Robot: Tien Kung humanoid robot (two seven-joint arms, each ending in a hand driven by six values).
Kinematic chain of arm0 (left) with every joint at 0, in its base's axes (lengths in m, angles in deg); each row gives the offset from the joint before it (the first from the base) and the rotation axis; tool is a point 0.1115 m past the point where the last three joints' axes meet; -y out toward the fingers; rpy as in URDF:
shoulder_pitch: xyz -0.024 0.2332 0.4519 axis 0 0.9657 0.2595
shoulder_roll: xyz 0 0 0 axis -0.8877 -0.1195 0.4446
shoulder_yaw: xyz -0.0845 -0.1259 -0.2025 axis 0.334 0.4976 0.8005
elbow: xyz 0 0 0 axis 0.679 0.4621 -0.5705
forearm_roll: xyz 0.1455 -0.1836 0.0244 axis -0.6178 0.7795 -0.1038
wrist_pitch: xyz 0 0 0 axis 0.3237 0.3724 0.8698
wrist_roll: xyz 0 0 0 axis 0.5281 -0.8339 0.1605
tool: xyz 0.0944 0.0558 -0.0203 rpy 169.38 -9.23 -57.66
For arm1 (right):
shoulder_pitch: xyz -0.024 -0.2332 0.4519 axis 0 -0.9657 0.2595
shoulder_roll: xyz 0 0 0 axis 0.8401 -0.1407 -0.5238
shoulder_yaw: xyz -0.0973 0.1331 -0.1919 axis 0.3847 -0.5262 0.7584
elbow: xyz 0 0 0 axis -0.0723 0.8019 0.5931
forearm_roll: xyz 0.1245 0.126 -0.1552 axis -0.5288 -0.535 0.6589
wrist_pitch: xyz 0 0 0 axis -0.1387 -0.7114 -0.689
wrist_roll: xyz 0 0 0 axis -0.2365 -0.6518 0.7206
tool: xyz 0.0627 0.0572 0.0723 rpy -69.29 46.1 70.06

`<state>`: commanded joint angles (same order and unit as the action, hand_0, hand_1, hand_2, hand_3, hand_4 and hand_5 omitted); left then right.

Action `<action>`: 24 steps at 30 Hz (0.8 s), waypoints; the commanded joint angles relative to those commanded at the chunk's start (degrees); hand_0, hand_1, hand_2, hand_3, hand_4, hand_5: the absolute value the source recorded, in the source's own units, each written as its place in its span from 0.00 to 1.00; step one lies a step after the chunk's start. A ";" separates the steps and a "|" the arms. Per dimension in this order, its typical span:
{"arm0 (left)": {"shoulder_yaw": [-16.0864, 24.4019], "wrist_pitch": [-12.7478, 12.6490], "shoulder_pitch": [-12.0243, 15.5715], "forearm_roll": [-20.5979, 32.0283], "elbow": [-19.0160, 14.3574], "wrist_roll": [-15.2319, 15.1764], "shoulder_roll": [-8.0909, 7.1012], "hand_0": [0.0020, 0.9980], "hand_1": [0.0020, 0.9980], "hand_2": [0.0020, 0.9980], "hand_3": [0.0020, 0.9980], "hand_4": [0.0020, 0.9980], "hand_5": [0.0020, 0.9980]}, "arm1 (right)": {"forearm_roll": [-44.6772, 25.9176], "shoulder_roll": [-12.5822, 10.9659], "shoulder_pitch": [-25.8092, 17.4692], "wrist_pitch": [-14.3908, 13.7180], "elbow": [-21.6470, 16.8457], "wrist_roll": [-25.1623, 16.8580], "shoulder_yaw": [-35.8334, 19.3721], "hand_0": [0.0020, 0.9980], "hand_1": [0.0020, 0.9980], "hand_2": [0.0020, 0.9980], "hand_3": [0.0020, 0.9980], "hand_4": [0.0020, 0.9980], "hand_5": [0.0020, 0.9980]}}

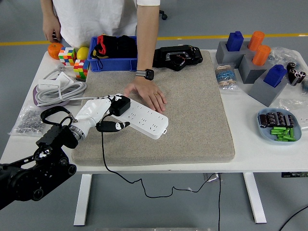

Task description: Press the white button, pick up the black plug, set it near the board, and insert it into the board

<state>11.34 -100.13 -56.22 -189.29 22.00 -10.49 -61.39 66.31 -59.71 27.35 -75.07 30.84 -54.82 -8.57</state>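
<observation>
Black left arm in from lower left corner, over near edge of white bench (269,159). Left hand (98,113), white-covered, fingers closed around black plug (119,105), thumb below pointing right; cable dropping off the near bench edge. Plug pressed onto left end of white power strip (143,119), seated or just resting on top cannot tell. Strip lying diagonal on grey felt mat (192,115). White button not made out. Right hand out of frame.

Just behind strip, person's hand (149,94) flat on mat, fingers at strip's far edge, watch at wrist. Person's other hand (50,32) at far left corner beside orange ball (55,50).

Left of mat: bag of small metal parts (28,119), coiled white cable with adapter (57,89), colour cubes (74,60), yellow ball (83,52).

Right, near: blue oval dish (280,125), dark rectangular parts in far half, green sticks in near half. Further back: grey stepped holder (260,72) with blue and orange blocks standing in its slots. Small bag of mixed bits (225,77).

Far: blue bin (113,60) holding black fabric item with red and yellow trim. Black device (178,57) on mat's far edge.
</observation>
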 joint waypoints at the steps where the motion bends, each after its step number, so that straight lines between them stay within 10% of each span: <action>1: 0.00 -0.01 0.07 0.02 -0.02 -0.01 -0.03 0.79 0.82 0.74 0.70 0.89 0.52 | 0.01 -0.01 -0.01 -0.02 -0.01 -0.01 -0.01 0.75 0.72 0.70 0.65 0.72 0.41; 24: 2.20 -2.11 0.65 1.19 -1.63 -2.30 -0.36 0.78 0.81 0.74 0.69 0.88 0.51 | 0.02 0.10 -0.03 -0.03 0.00 -0.02 -0.13 0.75 0.72 0.70 0.65 0.72 0.41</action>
<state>13.54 -102.24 -55.56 -188.10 20.37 -12.79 -61.74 66.34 -59.61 27.32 -75.10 30.85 -54.83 -8.70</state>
